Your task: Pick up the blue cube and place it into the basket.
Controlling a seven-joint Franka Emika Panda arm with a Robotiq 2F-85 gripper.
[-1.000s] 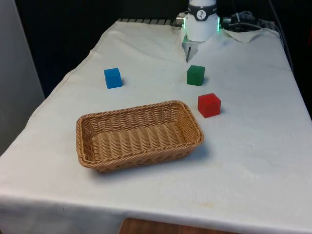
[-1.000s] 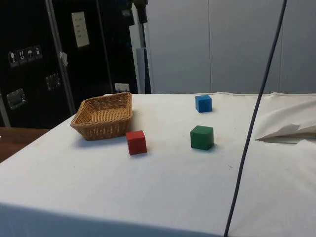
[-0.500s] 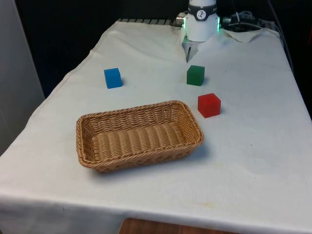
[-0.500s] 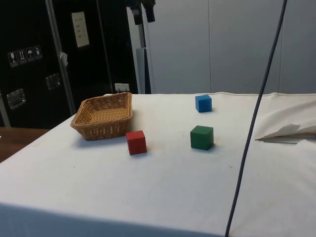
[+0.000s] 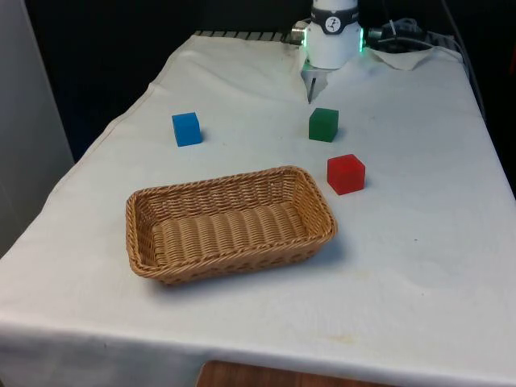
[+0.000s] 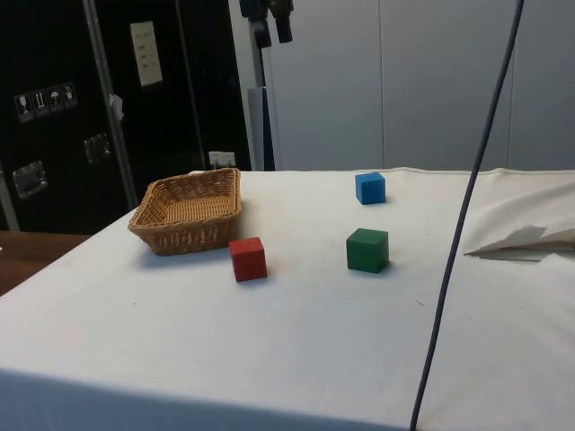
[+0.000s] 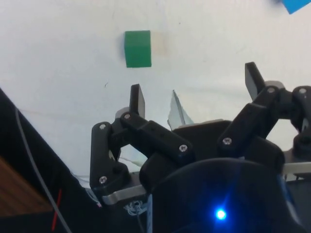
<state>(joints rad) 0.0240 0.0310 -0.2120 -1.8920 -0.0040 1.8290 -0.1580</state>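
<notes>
The blue cube (image 5: pixel 186 129) (image 6: pixel 370 188) sits on the white cloth, towards the front view's left and beyond the basket; one corner of it (image 7: pixel 296 5) shows in the wrist view. The wicker basket (image 5: pixel 133 234) (image 6: pixel 189 215) stands empty near the table's front. My gripper (image 6: pixel 275 25) (image 7: pixel 194 90) hangs high above the table, well clear of every cube. It is open, with nothing between its black fingers (image 7: pixel 137 99).
A green cube (image 5: pixel 323 125) (image 6: pixel 367 250) (image 7: pixel 138 48) rests near the robot's base, with a red cube (image 5: pixel 346 174) (image 6: pixel 248 259) beside the basket's corner. A dark cable (image 6: pixel 467 215) hangs across the side view. Crumpled white cloth (image 6: pixel 530 238) lies at the far end.
In the side view the gripper has drifted a little to the right along the top of the picture. The cubes and the basket have not moved.
</notes>
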